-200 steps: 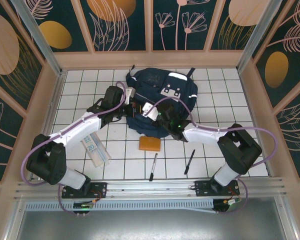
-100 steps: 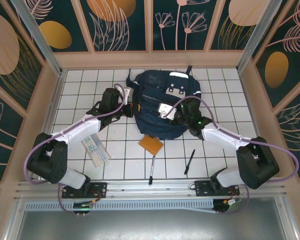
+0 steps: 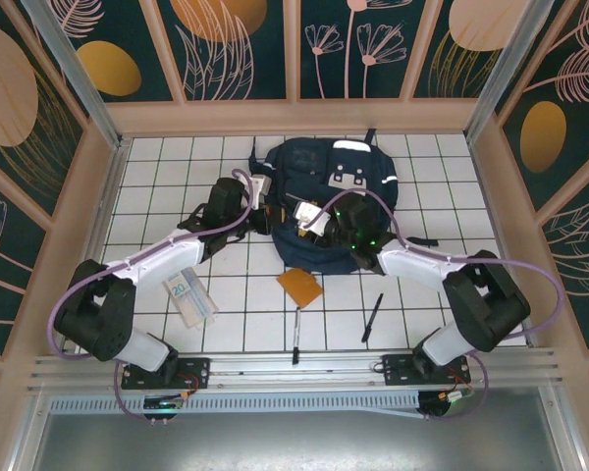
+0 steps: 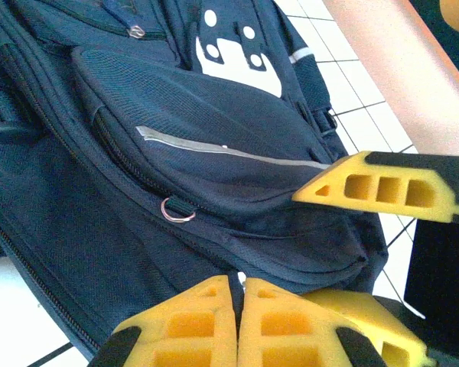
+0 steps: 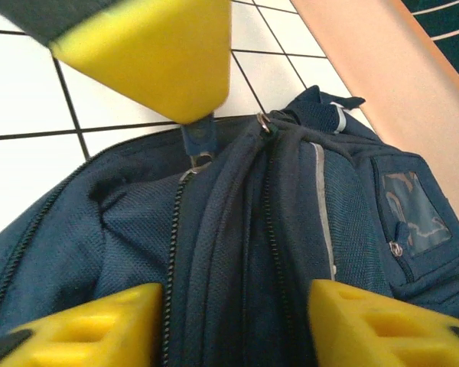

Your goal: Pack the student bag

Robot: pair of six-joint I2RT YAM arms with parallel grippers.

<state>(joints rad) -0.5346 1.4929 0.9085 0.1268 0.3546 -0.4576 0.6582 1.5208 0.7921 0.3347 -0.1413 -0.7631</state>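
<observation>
The navy student bag point(image 3: 299, 162) lies at the back middle of the tiled table, white buckle patch point(image 3: 348, 178) facing up. My left gripper point(image 3: 263, 214) is at the bag's left side, shut on a zipper pull point(image 5: 197, 139); in the left wrist view the fingers point(image 4: 191, 321) pinch a thin dark strip. The left gripper point(image 5: 193, 107) hangs over the zipper's end in the right wrist view. My right gripper point(image 5: 237, 306) is open, its fingers point(image 5: 99, 325) straddling the fabric ridge between two zipper tracks. One right finger point(image 4: 386, 187) rests on the front pocket.
An orange pad point(image 3: 300, 287) lies just in front of the bag. A black pen and a white pen with a black end lie nearer the front edge. A bundle of banknotes point(image 3: 187, 292) sits under the left arm. Wooden walls close in the table on three sides.
The right gripper swung right across the bag, then came back beside the left gripper. The bag shifted and changed shape; the orange pad slid slightly. The left gripper edged right.
</observation>
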